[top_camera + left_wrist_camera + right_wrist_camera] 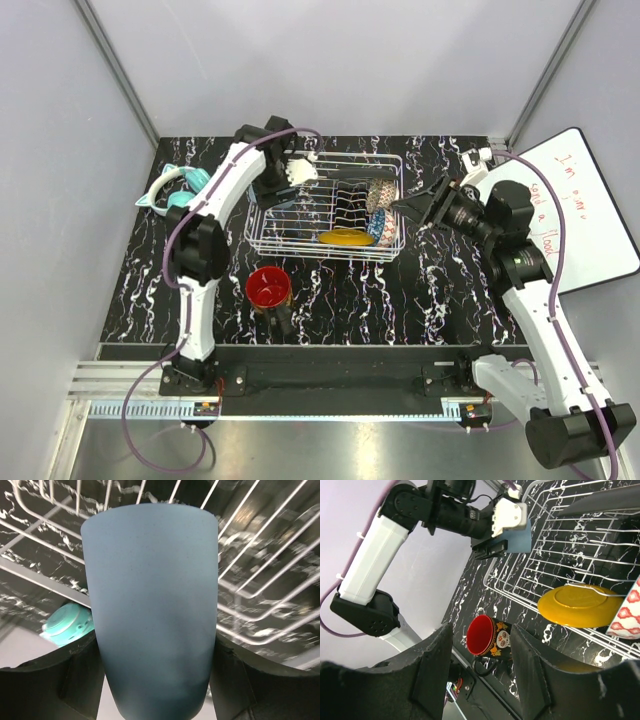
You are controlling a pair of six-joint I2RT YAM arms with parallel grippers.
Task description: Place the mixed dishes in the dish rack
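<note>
Nearest the arm bases, the dark mug point(268, 288) stands mouth-up on the tabletop point(440, 300), just near of the dish rack point(300, 248) and not yet loaded. That probably makes it the next piece to fetch.

The right hand point(412, 207) hovers beside the rack's right end with its fingers point(432, 680) apart and nothing between them. It seems to be waiting clear of the wires while the other arm works.

Inside the rack, the mustard-yellow plate point(345, 237) lies along the near wall. A patterned bowl point(380, 192) sits at the right end, and a dark plate appears to stand among the prongs.

Farther back, the left hand point(297, 174) is clamped on the light blue cup point(155, 615) over the rack's far-left corner, in position to lower it into the open space there.

The overhead view gives the layout but hardly shows the cup, which is hidden under the wrist. The left wrist view shows both fingers pressed on the cup's sides, with rack wires behind it. It also shows a teal object point(67, 622) outside the rack, though not how high the cup is.

The right wrist view looks across from the side. In it the cup appears to hang above the rack floor, and the mug's painted face is visible only there.
</note>
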